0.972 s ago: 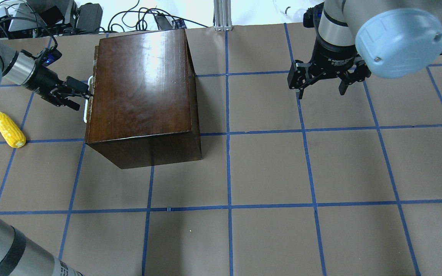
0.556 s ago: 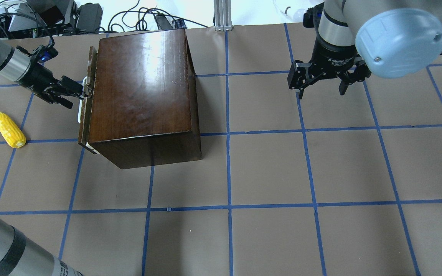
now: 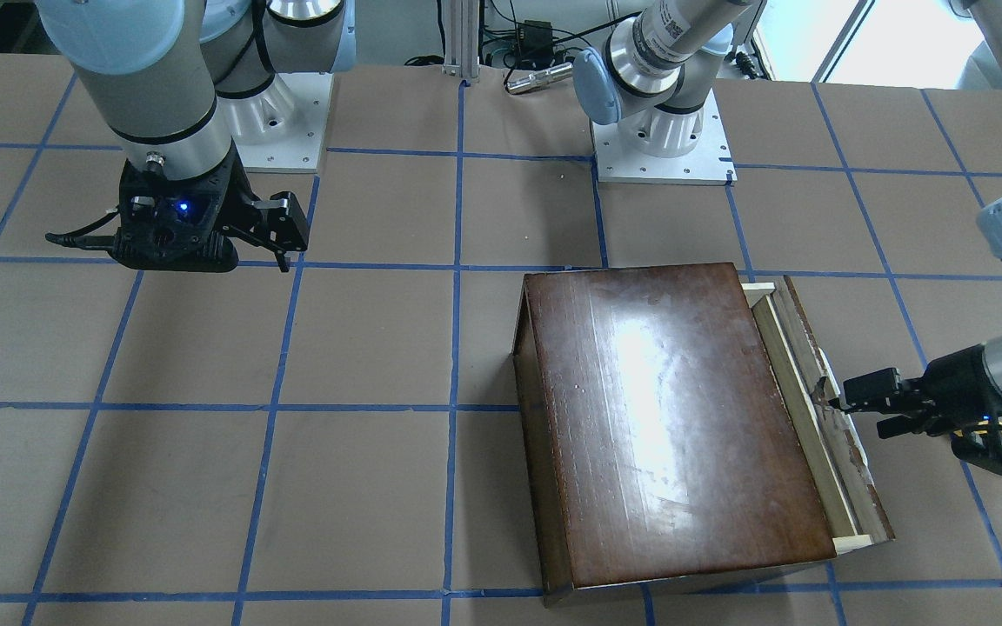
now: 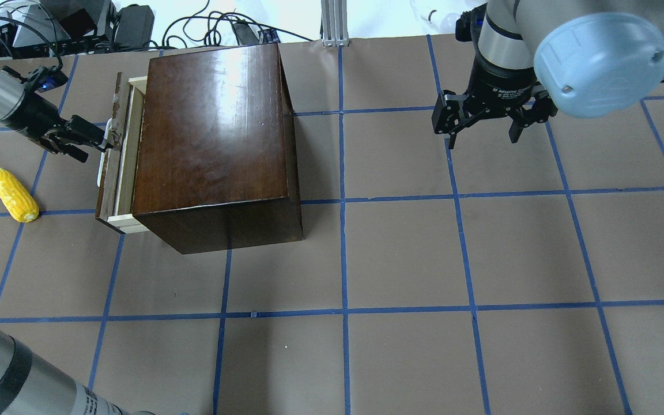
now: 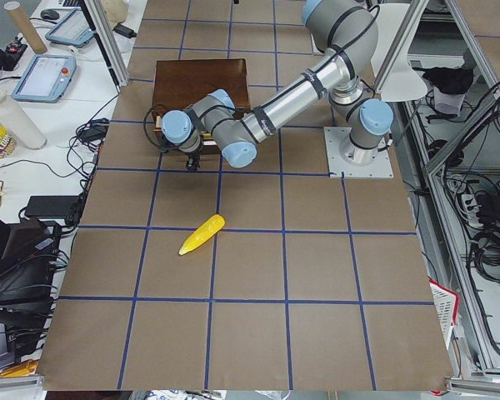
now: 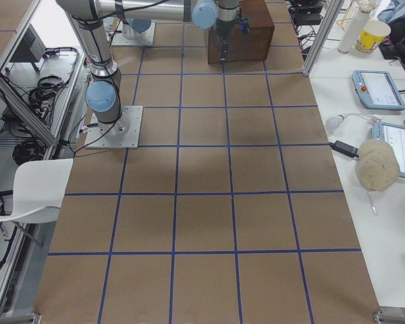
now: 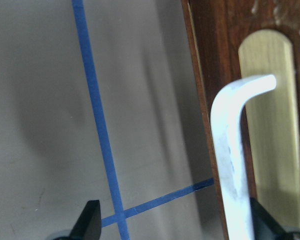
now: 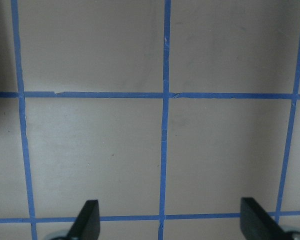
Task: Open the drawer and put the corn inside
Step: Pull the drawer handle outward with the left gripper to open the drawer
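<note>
The left claw (image 4: pixel 95 147) is spread open rather than clamped. One finger is hooked behind the white handle (image 7: pixel 230 165) of the drawer (image 4: pixel 117 173), so the likeliest slip is that finger sliding off the handle if the pull drifts sideways. Nothing steadies the box (image 4: pixel 211 127), so a stiff drawer could drag or twist it across the table (image 4: pixel 401 259) instead of opening. The drawer shows only a narrow strip of pale wood, a gap that looks too slim for the corn (image 4: pixel 15 194). The corn lies on the table just out from the drawer front, apart from it, where a retreating wrist might brush it. The left arm reaches in low with its claw pointing mostly down. The right claw (image 4: pixel 483 140) hangs open, pointing down, well away from the box.
</note>
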Controlling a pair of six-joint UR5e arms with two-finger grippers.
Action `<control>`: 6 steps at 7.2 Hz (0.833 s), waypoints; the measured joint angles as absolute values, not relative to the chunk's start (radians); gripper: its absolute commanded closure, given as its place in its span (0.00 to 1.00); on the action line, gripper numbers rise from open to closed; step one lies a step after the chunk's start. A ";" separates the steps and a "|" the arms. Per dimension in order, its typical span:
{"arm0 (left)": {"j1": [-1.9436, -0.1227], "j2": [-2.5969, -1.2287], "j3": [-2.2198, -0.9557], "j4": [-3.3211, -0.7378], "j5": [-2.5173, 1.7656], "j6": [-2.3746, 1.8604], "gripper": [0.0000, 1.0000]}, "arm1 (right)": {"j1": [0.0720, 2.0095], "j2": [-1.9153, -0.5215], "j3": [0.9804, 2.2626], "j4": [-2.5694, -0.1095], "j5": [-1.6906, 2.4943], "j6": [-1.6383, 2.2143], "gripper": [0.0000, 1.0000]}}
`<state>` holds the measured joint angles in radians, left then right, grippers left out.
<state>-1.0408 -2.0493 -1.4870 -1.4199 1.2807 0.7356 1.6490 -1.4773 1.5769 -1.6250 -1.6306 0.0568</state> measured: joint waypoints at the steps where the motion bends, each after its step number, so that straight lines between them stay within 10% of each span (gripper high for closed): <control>1: -1.036 -2.050 -1.483 -1.420 1.288 0.754 0.00 | 1.649 -1.477 1.577 -1.625 -1.631 0.057 0.00; 6: -0.989 -2.051 -1.480 -1.418 1.340 0.852 0.00 | 1.649 -1.477 1.577 -1.625 -1.631 0.057 0.00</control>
